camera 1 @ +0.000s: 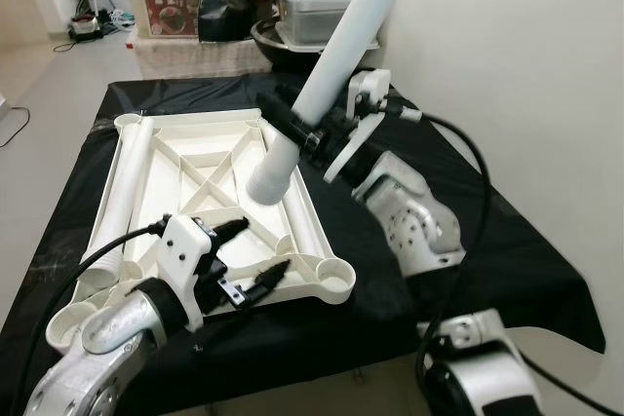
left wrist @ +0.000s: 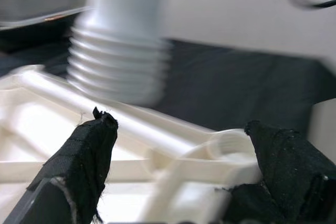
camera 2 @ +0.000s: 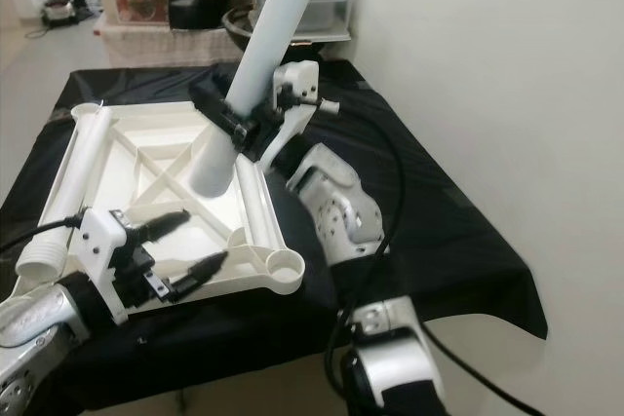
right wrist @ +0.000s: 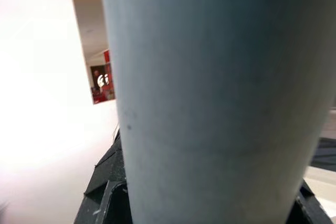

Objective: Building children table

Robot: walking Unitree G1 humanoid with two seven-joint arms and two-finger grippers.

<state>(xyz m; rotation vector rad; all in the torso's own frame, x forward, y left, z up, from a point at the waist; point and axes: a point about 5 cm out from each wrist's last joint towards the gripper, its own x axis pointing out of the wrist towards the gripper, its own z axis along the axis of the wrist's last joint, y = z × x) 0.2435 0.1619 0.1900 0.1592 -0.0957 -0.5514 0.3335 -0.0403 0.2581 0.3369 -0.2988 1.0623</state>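
Cream tabletop (camera 1: pixel 302 204), white leg (camera 1: pixel 331 70), black cloth (camera 1: pixel 507 231).

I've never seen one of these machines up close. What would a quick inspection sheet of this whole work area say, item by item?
Surface: table under a black cloth.
Job's things: white tabletop panel lying underside up; one white leg tube lying along its left edge; a second white leg held tilted above the panel.
Clutter: nothing seen on the cloth.
Grippers: right tool shut on the second white leg; left tool open over the panel's near edge.
Cables: black cables along both arms.
Surroundings: storage boxes behind; white wall to the right.
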